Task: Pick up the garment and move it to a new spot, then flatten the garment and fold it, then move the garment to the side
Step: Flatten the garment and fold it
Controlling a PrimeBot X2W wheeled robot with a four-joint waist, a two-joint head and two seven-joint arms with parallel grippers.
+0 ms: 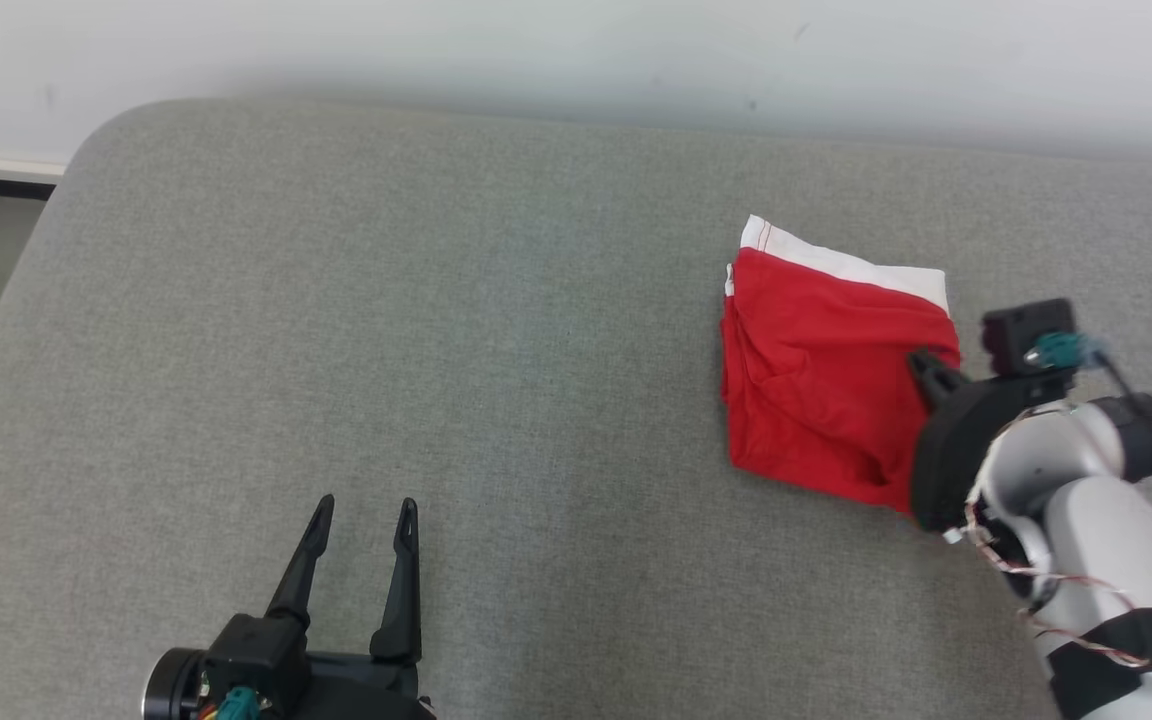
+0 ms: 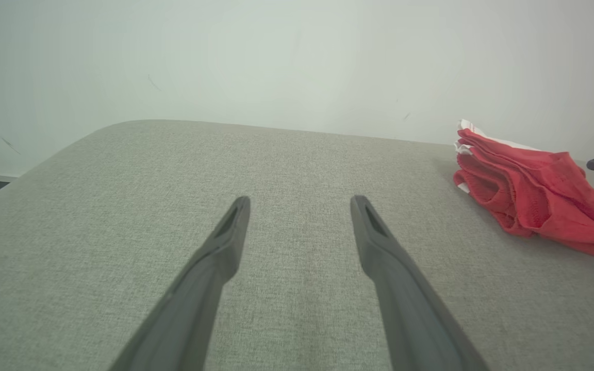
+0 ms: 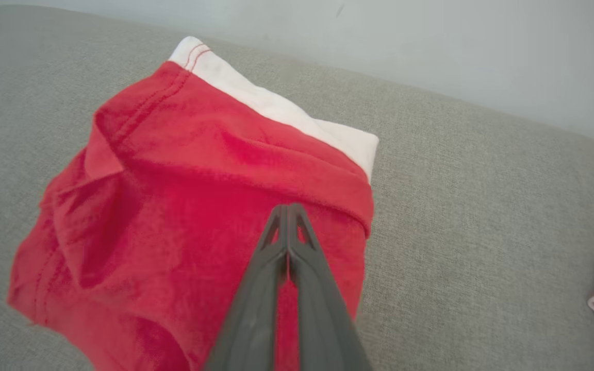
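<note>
Light is bright, even and diffuse, with no hard source and no glare. The pale wall (image 1: 536, 50) is washed out, near featureless in the left wrist view. A soft shadow band runs along the wall just above the far edge of the grey upholstered surface (image 1: 336, 300). There is faint shade beside the red garment (image 1: 816, 390).

The head view is sharp and the weave is readable. The left wrist view is hazy and low in contrast; the left gripper (image 2: 300, 201) goes soft-edged near the lens. In the right wrist view the right gripper (image 3: 287, 207) blurs toward the bottom edge and the garment's lower corner is smeared. The surface's edge bows in both wrist views.
</note>
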